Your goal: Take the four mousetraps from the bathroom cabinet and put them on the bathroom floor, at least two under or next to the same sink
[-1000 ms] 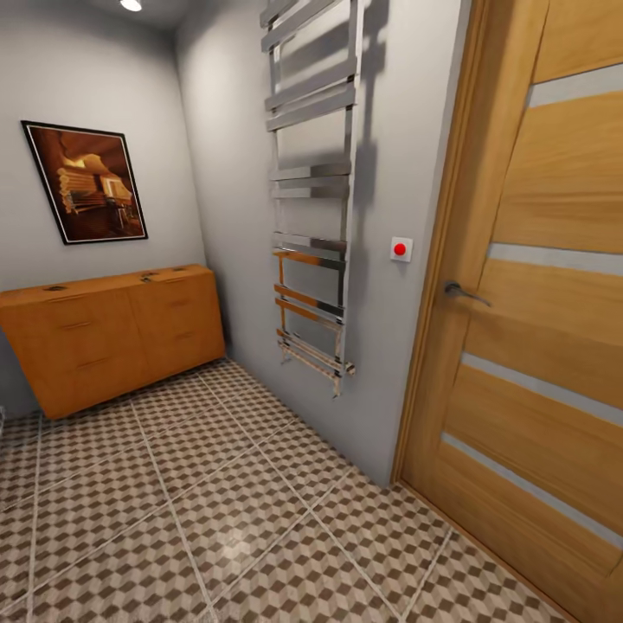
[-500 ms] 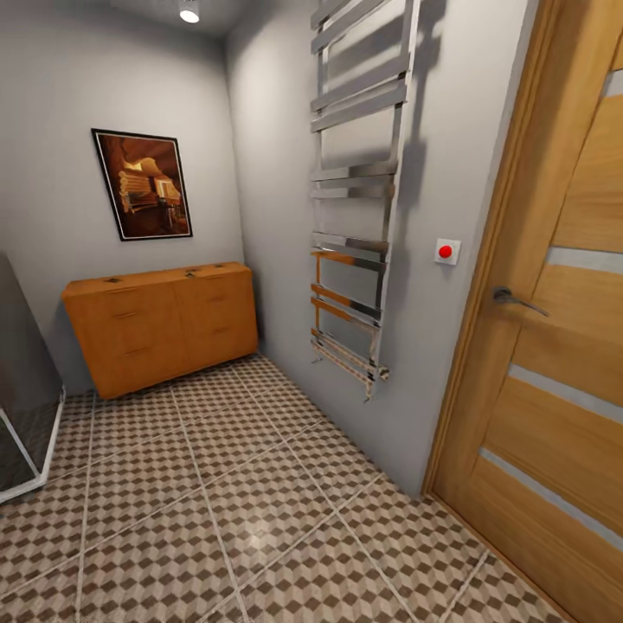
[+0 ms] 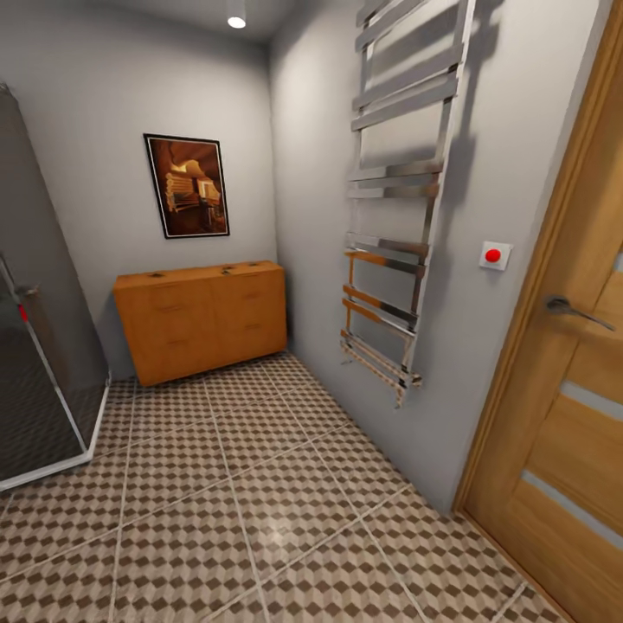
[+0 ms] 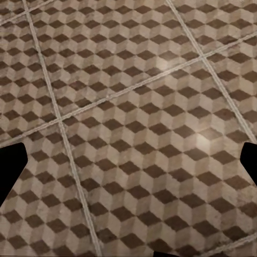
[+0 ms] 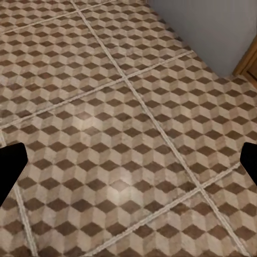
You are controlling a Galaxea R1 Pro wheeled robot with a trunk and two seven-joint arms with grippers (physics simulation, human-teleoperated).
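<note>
The orange-brown cabinet point(image 3: 203, 320) stands against the far wall, its drawers shut. A few tiny dark specks point(image 3: 227, 271) lie on its top, too small to tell whether they are mousetraps. The cube-patterned bathroom floor point(image 3: 260, 484) stretches from me to the cabinet. In the left wrist view my left gripper point(image 4: 128, 166) is open over bare floor tiles point(image 4: 134, 107), its dark fingertips point(image 4: 10, 171) far apart. My right gripper point(image 5: 128, 163) is open too, above tiles point(image 5: 123, 107) near the grey wall's foot point(image 5: 214, 32).
A glass shower enclosure point(image 3: 43, 389) stands at the left. A chrome towel radiator point(image 3: 398, 234) hangs on the right wall, then a red button point(image 3: 493, 255) and a wooden door point(image 3: 562, 415) with a lever handle point(image 3: 571, 309). A framed picture point(image 3: 189, 186) hangs above the cabinet.
The whole head view has swung left: cabinet, radiator and door slid right in the picture, and the shower enclosure came into view at the left. Nothing in the room itself moved.
</note>
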